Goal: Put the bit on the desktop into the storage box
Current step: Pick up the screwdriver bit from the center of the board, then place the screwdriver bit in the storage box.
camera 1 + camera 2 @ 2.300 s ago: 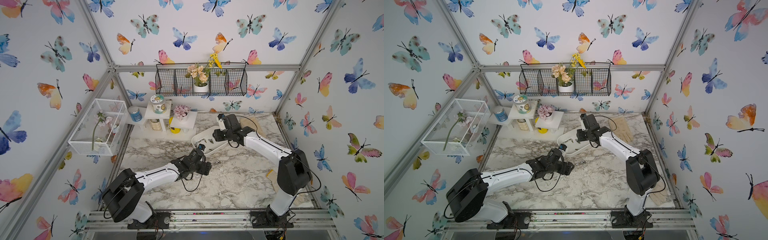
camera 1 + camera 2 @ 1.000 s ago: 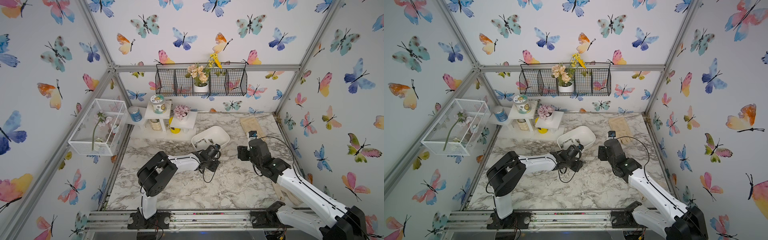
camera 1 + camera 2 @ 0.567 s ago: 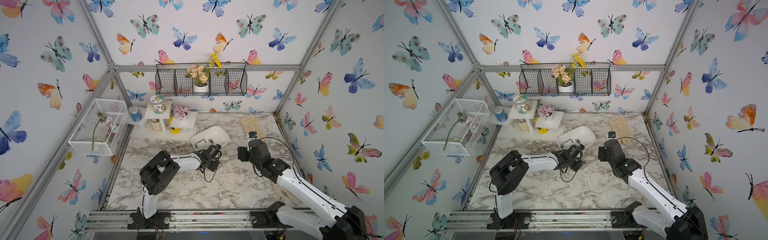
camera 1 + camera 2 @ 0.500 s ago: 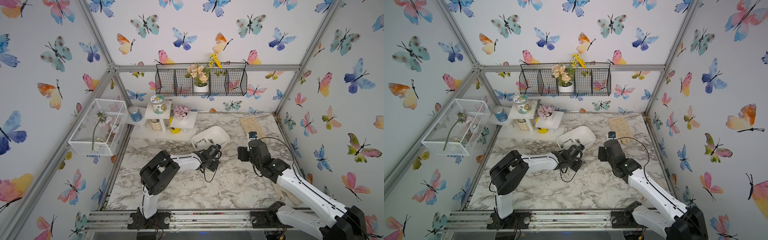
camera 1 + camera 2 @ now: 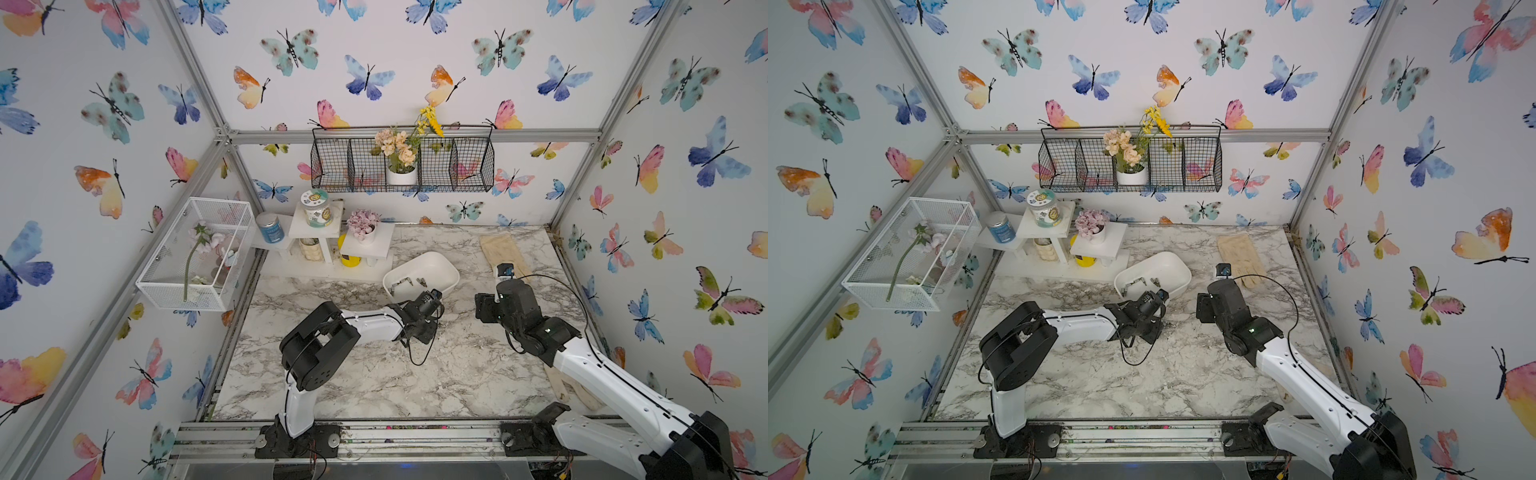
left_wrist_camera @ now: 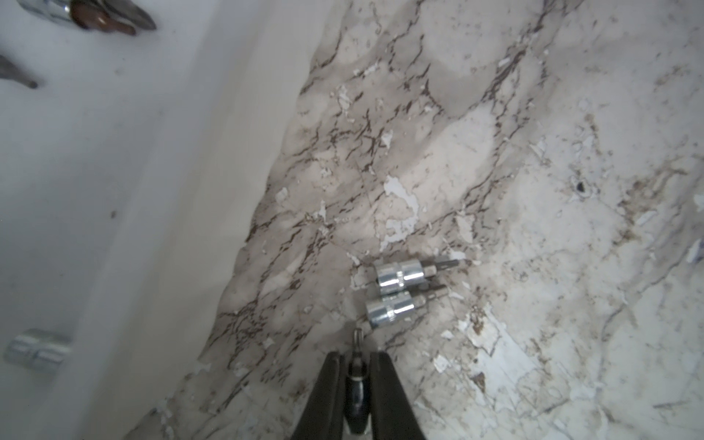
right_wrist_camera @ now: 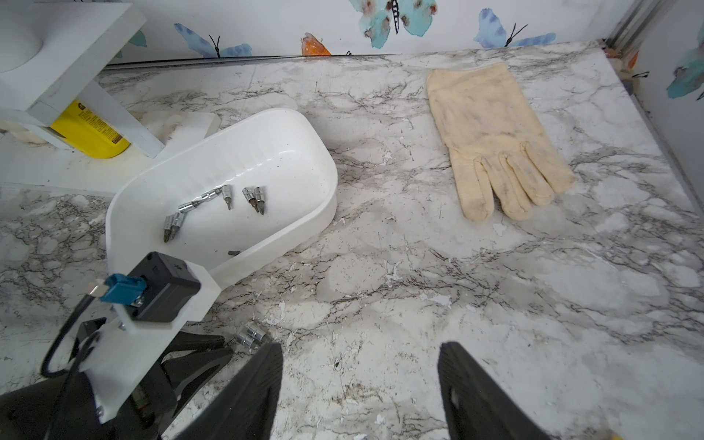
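Observation:
My left gripper (image 6: 356,356) is shut on a dark bit (image 6: 357,384) whose thin metal tip sticks out past the fingers, low over the marble desktop (image 6: 495,152). Two silver socket bits (image 6: 398,274) (image 6: 390,310) lie side by side just ahead of it; the right wrist view shows the pair of bits (image 7: 251,335) too. The white storage box (image 5: 440,266) (image 5: 1173,266) (image 7: 289,129) stands just beyond the left gripper (image 5: 422,330) (image 5: 1148,328), with several bits in it. My right gripper (image 7: 360,350) is open and empty above bare desktop, right of the left one.
A cream glove (image 7: 495,141) (image 5: 500,253) lies at the back right. White stepped shelves (image 5: 316,220) with jars, a flower pot and a yellow can (image 7: 87,133) stand at the back left, next to the box. A white mesh cage (image 5: 195,253) hangs on the left wall.
The left jaws have closed on the bit over the last second, with the arm almost still. Before that the right arm reached over the storage box; it now sits back to the right.

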Robot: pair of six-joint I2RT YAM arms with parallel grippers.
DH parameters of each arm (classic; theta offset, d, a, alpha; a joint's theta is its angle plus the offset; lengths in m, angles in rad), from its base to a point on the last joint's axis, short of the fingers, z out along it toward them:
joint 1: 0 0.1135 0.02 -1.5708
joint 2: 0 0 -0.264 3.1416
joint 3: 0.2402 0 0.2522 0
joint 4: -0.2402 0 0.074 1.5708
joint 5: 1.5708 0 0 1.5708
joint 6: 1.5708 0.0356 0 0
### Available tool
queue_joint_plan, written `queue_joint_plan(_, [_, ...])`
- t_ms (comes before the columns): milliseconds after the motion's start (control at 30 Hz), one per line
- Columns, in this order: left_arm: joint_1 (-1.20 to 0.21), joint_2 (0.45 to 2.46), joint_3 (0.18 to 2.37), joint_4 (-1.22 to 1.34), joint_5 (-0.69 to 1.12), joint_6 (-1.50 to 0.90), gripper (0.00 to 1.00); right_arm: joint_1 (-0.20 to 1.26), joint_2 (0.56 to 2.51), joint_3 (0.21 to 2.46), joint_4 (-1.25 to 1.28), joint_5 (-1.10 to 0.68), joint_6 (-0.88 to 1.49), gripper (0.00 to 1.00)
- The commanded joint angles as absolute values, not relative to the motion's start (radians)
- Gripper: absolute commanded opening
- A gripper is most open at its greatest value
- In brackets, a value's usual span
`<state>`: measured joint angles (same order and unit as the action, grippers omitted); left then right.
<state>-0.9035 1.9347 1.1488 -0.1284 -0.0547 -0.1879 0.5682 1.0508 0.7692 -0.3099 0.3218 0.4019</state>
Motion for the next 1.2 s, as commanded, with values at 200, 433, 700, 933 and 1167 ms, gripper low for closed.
queue_joint_plan(200, [-0.909,1.895,1.135,-0.192,-0.072,-0.205,0.09,0.565,1.054,0.744,-0.317,0.328,0.412,0.7])
queue_joint_plan(433, [-0.908,1.808,1.142,-0.223,-0.074,-0.233,0.09,0.565,1.095,0.737,-0.302,0.251,0.381,0.7])
queue_joint_plan(700, [-0.894,1.724,1.192,-0.286,-0.068,-0.241,0.09,0.565,1.116,0.73,-0.275,0.216,0.374,0.7])
queue_joint_plan(933, [-0.824,1.706,1.28,-0.315,-0.038,-0.219,0.1,0.565,1.154,0.731,-0.257,0.194,0.371,0.71])
queue_joint_plan(1167, [-0.739,1.795,1.377,-0.314,-0.024,-0.179,0.1,0.565,1.207,0.738,-0.243,0.143,0.365,0.71])
